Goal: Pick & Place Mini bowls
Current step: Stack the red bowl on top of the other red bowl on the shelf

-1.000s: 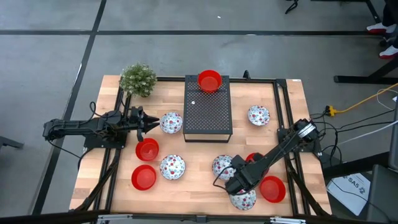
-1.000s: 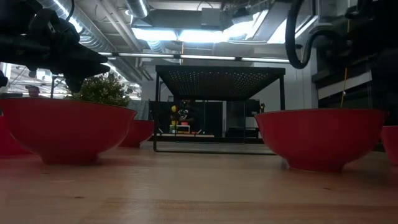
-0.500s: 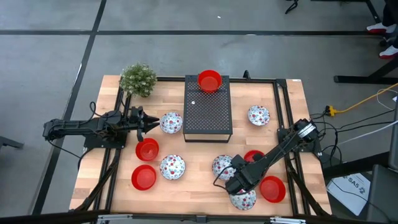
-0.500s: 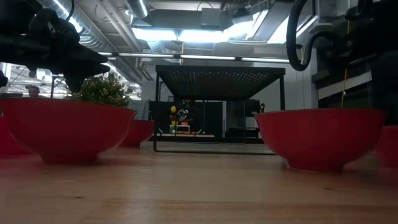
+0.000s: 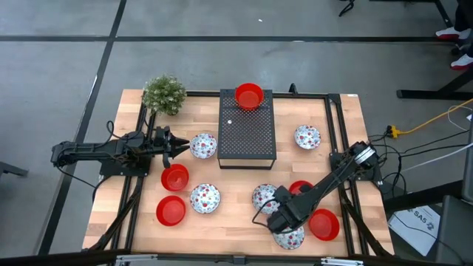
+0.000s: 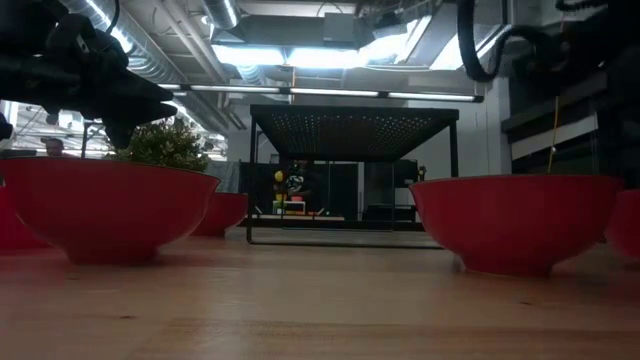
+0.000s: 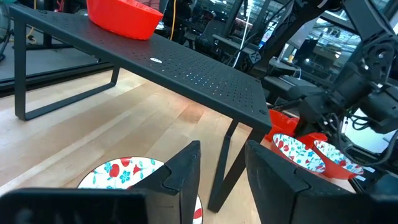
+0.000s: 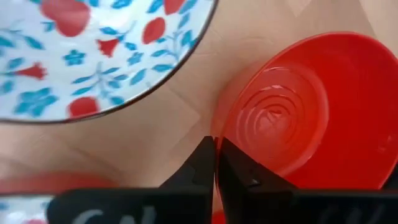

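One red mini bowl (image 5: pixel 249 95) already up on the black box (image 5: pixel 247 130), upper centre; other mini bowls scattered across the desk (image 5: pixel 236 188). Right gripper (image 5: pixel 279 222), lower right, jaws pinched nearly closed on a red bowl's rim (image 8: pixel 219 130). Left gripper (image 5: pixel 179 145), centre left, jaws slightly parted, empty.

Black perforated box (image 5: pixel 247 129), green plant (image 5: pixel 164 94)

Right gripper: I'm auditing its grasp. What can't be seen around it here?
- High view: the right gripper covers part of a floral bowl; its arm hides much of a red bowl.
- Low view: near red bowls block the table behind.
- Right wrist view: whether anything is gripped is unclear.
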`<state>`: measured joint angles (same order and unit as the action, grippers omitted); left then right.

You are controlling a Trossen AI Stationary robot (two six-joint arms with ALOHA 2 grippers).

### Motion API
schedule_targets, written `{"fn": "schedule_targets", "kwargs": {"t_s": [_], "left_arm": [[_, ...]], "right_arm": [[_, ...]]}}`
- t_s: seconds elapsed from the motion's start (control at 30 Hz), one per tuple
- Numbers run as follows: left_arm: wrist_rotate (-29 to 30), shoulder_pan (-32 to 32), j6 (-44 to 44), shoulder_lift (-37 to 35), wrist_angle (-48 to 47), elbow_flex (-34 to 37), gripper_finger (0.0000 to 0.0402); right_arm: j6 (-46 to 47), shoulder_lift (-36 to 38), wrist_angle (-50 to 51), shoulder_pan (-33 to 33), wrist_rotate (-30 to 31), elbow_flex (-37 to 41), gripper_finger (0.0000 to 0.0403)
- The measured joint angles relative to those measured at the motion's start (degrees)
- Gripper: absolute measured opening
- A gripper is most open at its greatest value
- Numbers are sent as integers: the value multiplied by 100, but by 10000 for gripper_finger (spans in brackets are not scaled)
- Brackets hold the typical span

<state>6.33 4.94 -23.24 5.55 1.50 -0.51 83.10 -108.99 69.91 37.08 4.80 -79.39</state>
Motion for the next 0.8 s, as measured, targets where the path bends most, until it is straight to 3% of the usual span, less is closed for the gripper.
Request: {"fn": "schedule_targets", "kwargs": {"t_s": [0.37,0.8], "left_arm": [[2,0,0,0,1,0,123],[1,0,0,-1,1,0,119]], "right_arm": [[-259,0,948,-2,163,-877,7],[-556,0,2013,-2,931,-2477,7]]}}
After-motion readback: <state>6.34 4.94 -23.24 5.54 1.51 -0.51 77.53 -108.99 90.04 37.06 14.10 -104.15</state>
